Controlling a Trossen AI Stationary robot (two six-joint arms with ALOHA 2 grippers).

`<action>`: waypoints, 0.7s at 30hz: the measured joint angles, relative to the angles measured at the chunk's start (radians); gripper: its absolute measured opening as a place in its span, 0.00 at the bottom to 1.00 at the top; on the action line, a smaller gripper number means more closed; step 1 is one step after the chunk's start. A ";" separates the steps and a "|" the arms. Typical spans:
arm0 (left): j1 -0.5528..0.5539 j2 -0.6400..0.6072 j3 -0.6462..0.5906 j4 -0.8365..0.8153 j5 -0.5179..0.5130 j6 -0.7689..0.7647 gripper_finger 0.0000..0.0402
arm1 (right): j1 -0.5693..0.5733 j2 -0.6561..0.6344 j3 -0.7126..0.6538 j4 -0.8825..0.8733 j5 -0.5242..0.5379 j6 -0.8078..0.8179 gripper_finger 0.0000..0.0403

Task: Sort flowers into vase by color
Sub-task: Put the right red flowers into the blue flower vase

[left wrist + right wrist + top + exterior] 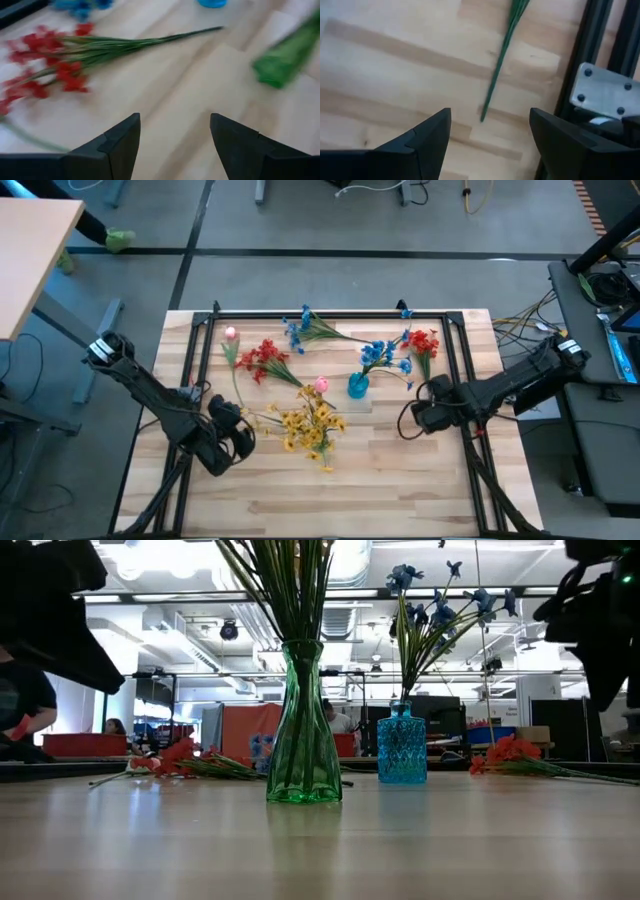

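Note:
A green glass vase point(303, 730) stands mid-table with yellow flowers point(310, 425) in it. Behind it to the right, a blue vase point(357, 386) holds blue flowers point(378, 354). Lying flat on the wood are a red sprig point(264, 360), a second red sprig point(423, 342), a blue sprig point(305, 328) and a pink bud point(231, 335). Another pink bud point(321, 385) shows beside the yellow blooms. My left gripper point(232, 442) hangs open to the left of the green vase. My right gripper point(425, 416) hangs open over the green stem end point(500, 65) of the right-hand red sprig.
A black metal frame point(330, 313) runs round the table's far, left and right sides; its right rail and a bracket point(600, 92) lie close beside my right gripper. Bare wood point(330, 500) stretches along the near edge.

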 joint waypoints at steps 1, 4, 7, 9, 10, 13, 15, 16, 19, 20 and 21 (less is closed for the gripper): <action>0.000 0.000 0.000 -0.028 -0.002 -0.029 0.56 | -0.018 -0.003 -0.006 0.000 0.005 -0.016 0.63; 0.000 0.000 0.000 -0.070 -0.004 -0.069 0.56 | -0.083 -0.001 -0.024 0.010 0.007 -0.059 0.61; 0.000 0.001 0.000 -0.071 -0.003 -0.070 0.56 | -0.131 0.008 -0.029 0.032 0.012 -0.109 0.58; 0.000 0.001 0.000 -0.075 -0.003 -0.070 0.56 | -0.170 0.010 -0.044 0.073 0.008 -0.152 0.57; 0.000 0.001 0.000 -0.077 -0.004 -0.070 0.56 | -0.195 0.012 -0.048 0.082 0.006 -0.165 0.57; 0.000 0.001 0.000 -0.086 -0.012 -0.070 0.56 | -0.262 0.020 -0.049 0.095 0.009 -0.201 0.56; 0.000 0.000 0.000 -0.093 -0.015 -0.070 0.56 | -0.310 0.024 -0.051 0.135 0.018 -0.260 0.56; 0.000 0.000 0.000 -0.096 -0.016 -0.070 0.56 | -0.335 0.025 -0.051 0.158 0.019 -0.291 0.56; 0.000 0.000 0.000 -0.102 -0.016 -0.070 0.56 | -0.409 0.027 -0.053 0.171 0.011 -0.365 0.57; 0.000 0.000 0.000 -0.103 -0.016 -0.070 0.56 | -0.436 0.027 -0.055 0.166 -0.001 -0.390 0.58; 0.000 0.000 0.000 -0.105 -0.016 -0.070 0.56 | -0.464 0.027 -0.058 0.167 -0.013 -0.412 0.59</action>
